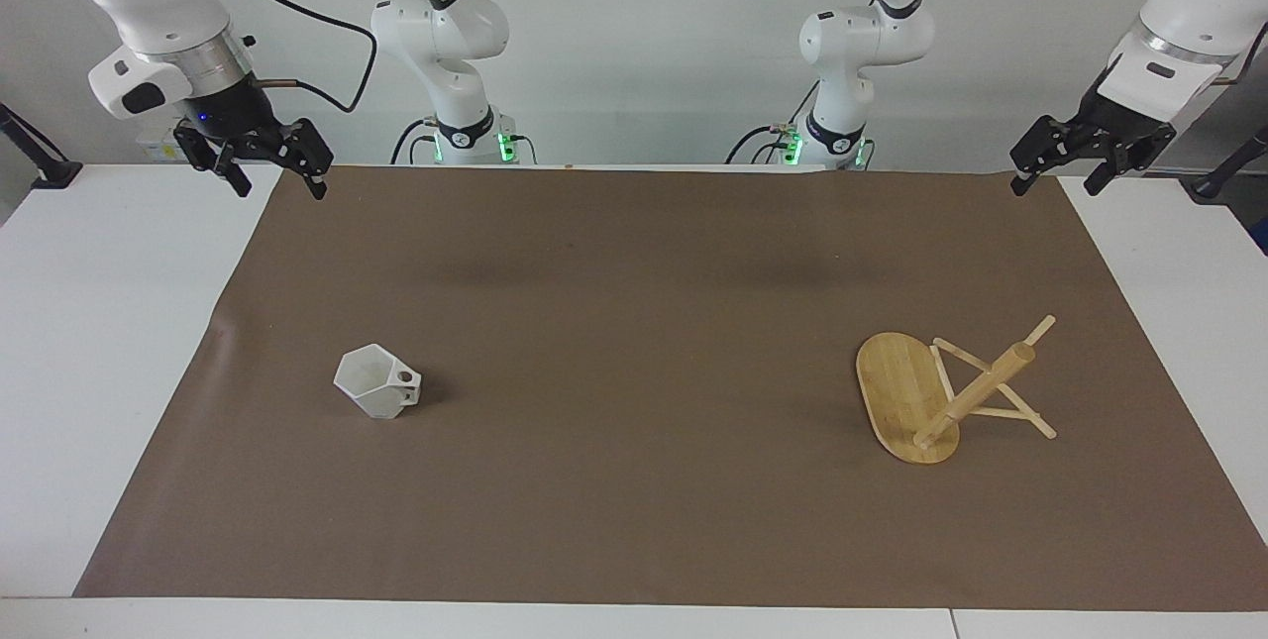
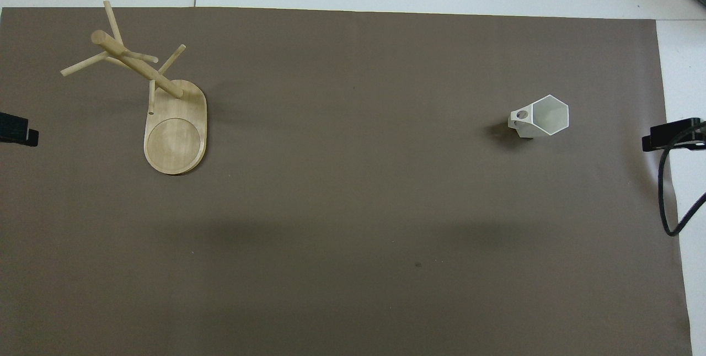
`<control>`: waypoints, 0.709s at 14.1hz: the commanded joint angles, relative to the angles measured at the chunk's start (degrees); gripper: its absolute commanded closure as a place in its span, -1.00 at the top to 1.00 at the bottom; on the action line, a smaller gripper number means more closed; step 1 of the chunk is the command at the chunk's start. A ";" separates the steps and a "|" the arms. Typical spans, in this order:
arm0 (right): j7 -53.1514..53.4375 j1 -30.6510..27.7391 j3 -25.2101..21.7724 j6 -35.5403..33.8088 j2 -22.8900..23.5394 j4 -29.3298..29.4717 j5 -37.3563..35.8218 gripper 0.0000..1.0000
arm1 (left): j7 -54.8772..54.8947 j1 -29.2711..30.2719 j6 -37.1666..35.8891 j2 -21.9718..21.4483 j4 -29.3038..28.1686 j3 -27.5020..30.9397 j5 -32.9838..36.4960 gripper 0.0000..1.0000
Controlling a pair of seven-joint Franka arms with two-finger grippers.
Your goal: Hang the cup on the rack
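A brown mat (image 1: pixel 634 342) covers my white tabletop (image 1: pixel 89 322), faceted white cup (image 1: pixel 376 383) upright toward my right arm's end, rack (image 1: pixel 906 396) toward the left's, both jaws spread, waiting.

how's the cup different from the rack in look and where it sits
The cup is matte white and faceted; the rack is light bamboo with a post and thin pegs. The cup is compact; the rack is bigger and spreads wide. The cup sits toward the right arm's end, the rack toward the left arm's. Both rest on the brown mat, untouched.
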 commanded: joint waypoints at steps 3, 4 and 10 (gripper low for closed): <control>-0.94 -0.24 0.00 0.40 -1.27 -1.67 -0.69 1.00 | -0.05 -0.94 0.94 -1.46 -1.64 -0.44 0.85 1.00; -1.03 -0.24 0.00 0.40 -1.27 -1.67 -0.69 1.00 | -0.05 -0.94 0.94 -1.46 -1.64 -0.61 0.85 1.00; -6.63 -0.24 0.00 4.86 -2.06 -3.95 -0.25 1.00 | -0.31 -0.68 0.86 -1.46 -1.81 -0.53 0.85 1.00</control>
